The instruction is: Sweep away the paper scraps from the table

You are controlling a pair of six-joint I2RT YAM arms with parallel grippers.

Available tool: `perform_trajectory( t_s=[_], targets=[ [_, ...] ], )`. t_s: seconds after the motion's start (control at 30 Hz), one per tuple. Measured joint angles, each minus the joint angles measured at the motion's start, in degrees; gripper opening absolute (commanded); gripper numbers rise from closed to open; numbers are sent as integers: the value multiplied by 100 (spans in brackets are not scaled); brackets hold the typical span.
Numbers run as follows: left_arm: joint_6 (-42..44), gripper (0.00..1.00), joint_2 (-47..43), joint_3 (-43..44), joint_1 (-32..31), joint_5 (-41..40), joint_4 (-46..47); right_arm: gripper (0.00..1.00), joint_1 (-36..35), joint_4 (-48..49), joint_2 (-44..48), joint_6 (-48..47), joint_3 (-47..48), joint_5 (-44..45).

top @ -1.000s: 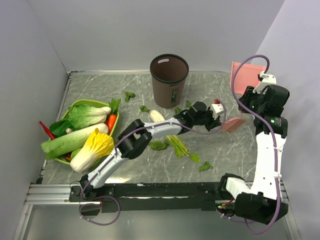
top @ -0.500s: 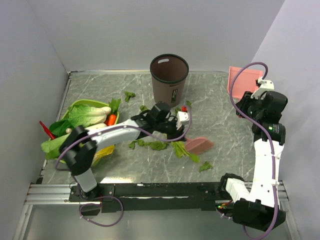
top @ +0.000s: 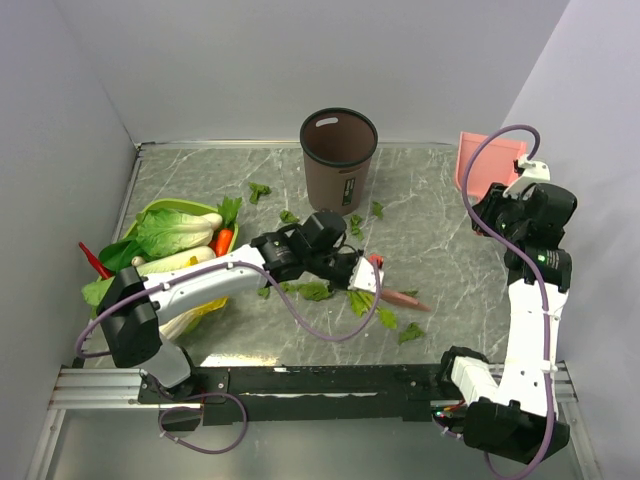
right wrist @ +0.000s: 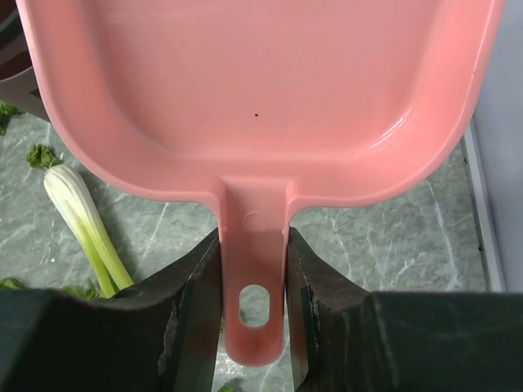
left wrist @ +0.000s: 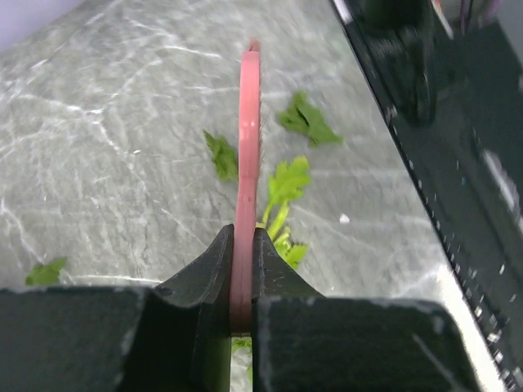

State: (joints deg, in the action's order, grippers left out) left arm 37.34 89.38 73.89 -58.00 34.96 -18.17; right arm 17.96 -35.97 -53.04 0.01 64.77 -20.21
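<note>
Left fingers [left wrist: 200,273] around thin, flat pink paddle [left wrist: 248,139]

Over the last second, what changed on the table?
The left pincer, shut on the flat pink scraper, swung from the right of the grey-green marble table leftward and nearer, ending well above the small dark-green paper scraps mid-table; the scraper turned edge-on. The right pincer, shut on the pink plastic dustpan, shifted slightly. The brown bin, the green vegetable basket and the scraps look unmoved.

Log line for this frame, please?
left pincer: shut on paddle, above scraps | right pincer: shut on dustpan, far right | scraps: loose on table, none in dustpan
</note>
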Motion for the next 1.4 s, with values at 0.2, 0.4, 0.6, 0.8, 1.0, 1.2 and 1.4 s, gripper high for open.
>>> perform_trajectory(
  t_s=[0.2, 0.4, 0.6, 0.8, 1.0, 1.2, 1.4],
  targets=[
    [868, 1, 116, 44, -142, 44, -463, 0, 9, -4, 13, 11, 20, -2],
    [566, 1, 907, 1246, -155, 444, -896, 0, 9, -68, 7, 13, 186, -20],
    [129, 1, 1810, 2498, -11, 1329, -1714, 0, 9, -105, -2, 13, 256, -28],
    [-153, 1, 2667, 3095, 90, 1674, -2391, 0, 9, -138, -70, -39, 269, -44],
    [-494, 1, 2940, 2966, 103, 1333, -2173, 0, 9, -343, -63, -262, 310, -20],
    [-1215, 1, 2940, 2929, 308, 584, -1346, 0, 11, -938, -133, -763, 800, -81],
    [-1888, 1, 2975, 3169, 1056, -127, -1117, 0, 11, -1432, -197, -1552, 782, 85]
  ],
)
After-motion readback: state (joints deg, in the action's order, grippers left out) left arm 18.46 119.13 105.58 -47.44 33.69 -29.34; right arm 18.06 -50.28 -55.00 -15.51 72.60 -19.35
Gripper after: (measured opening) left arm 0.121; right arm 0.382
